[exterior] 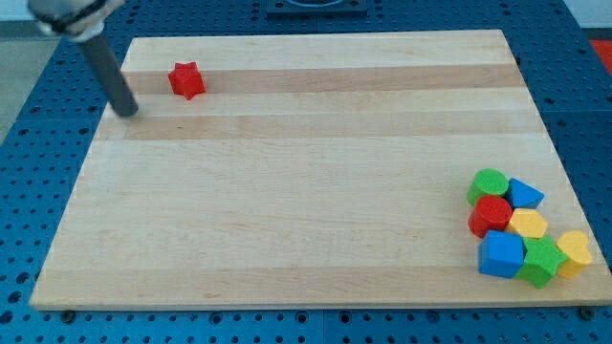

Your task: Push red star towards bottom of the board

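The red star [186, 80] lies near the top left of the wooden board [306, 182]. My tip [128, 111] rests on the board to the left of the star and a little below it, about a block's width or more away, not touching it. The dark rod slants up to the view's top left corner.
A cluster of blocks sits at the board's bottom right: a green cylinder [489, 183], a blue block [524, 194], a red cylinder [491, 215], a yellow block [528, 225], a blue cube [501, 254], a green block [541, 261] and a yellow heart [574, 252].
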Motion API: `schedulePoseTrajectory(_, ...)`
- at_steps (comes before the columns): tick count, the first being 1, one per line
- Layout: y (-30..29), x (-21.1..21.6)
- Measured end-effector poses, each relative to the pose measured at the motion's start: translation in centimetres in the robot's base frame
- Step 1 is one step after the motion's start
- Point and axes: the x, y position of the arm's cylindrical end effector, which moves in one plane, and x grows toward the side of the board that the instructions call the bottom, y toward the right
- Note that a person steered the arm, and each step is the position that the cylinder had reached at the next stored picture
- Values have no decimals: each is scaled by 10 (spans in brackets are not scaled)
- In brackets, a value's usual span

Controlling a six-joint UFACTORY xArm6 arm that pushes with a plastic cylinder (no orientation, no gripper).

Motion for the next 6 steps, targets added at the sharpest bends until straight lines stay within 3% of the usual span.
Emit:
schedulePoseTrajectory(1, 31, -55)
schedulePoseTrajectory(2, 69, -49)
schedulePoseTrajectory(6, 82, 65)
